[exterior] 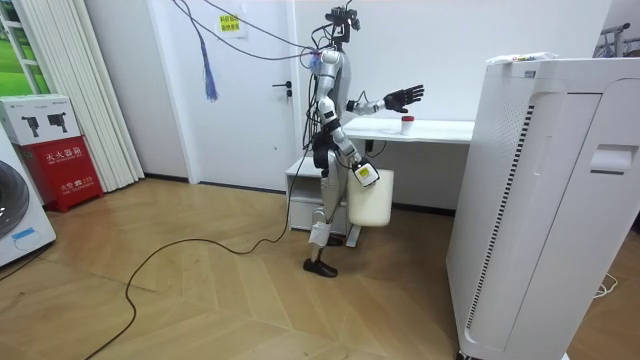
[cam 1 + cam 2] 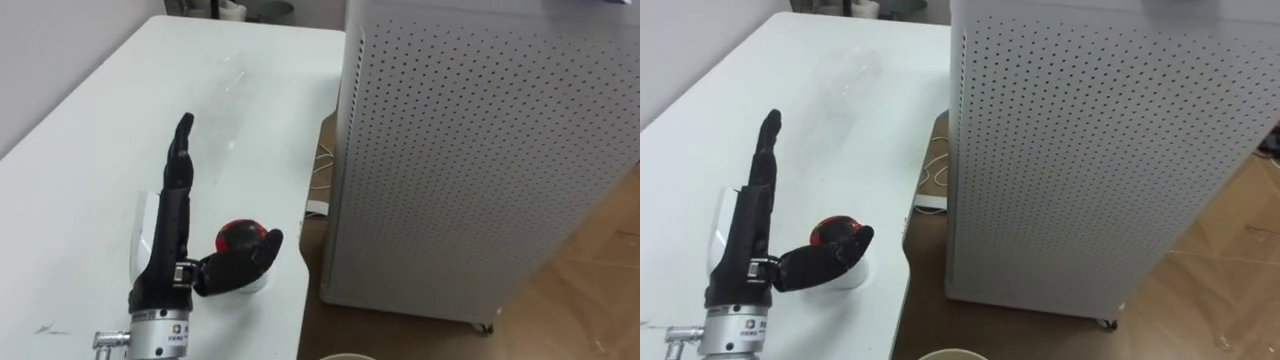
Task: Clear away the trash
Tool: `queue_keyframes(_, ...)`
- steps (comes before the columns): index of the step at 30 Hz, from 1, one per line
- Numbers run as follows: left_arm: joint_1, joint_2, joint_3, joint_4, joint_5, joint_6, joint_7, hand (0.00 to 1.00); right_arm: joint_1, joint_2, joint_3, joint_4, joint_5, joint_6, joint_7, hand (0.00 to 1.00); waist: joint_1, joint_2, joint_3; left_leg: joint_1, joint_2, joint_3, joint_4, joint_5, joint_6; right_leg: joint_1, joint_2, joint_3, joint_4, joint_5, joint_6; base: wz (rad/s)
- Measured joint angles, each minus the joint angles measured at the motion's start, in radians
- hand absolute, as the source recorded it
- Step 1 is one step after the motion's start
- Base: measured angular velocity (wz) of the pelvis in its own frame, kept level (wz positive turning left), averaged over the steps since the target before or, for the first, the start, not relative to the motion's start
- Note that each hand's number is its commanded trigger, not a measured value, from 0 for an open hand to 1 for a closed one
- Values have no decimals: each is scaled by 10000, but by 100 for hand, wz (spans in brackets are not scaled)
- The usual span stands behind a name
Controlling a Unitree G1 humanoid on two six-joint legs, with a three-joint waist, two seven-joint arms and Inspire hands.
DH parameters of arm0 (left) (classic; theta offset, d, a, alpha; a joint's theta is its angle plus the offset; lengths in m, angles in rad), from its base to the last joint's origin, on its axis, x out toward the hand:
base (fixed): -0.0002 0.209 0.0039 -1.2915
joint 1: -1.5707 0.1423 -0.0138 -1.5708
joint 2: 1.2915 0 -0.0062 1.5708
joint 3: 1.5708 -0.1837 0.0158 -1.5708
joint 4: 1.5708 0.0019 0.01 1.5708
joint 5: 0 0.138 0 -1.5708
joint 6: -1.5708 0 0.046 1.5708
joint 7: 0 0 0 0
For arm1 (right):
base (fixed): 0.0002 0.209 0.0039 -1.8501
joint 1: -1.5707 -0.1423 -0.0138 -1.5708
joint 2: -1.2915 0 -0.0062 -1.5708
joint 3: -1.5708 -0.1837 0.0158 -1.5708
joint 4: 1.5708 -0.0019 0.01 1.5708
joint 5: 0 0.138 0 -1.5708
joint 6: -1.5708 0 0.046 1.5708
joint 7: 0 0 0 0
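One small red-lidded white jar (image 2: 236, 237) sits by our left hand (image 2: 168, 235), fingers straight and together, thumb spread. We judge this the reach; next we curl round it.

Can't see the lower half of the cup (image 2: 240, 238): masked by the thumb of the left hand (image 2: 170, 225). Can't identify the pale flat item (image 2: 142, 228) under that hand either, mostly covered. Losing the bucket (image 2: 345, 356) to the bottom edge, just a sliver of rim. Same for the cabinet (image 2: 480, 150), clipped top and right, and the dark bits (image 2: 215, 10) at the far end of the surface (image 2: 90, 130), clipped at top. Can't trace the cable (image 2: 318, 175) past the cabinet's side. In the room view, can't resolve the right hand (image 1: 366, 176) at the bucket: too small.
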Motion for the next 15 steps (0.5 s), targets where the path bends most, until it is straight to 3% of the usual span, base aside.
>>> queue_keyframes(6,368,6,-8,1,-20,0,1,0,-1,20,-1,-6,20,0,46,100,-21,-42,0,45,1,-40,1,0,0,68,-25,-296,3,0,-1,1)
queue_keyframes(15,568,-39,-109,351,-146,3,-235,0,-37,77,292,-14,-90,-1,78,100,8,-137,27,131,1,-11,-7,0,0,151,-18,-287,-4,3,-6,0)
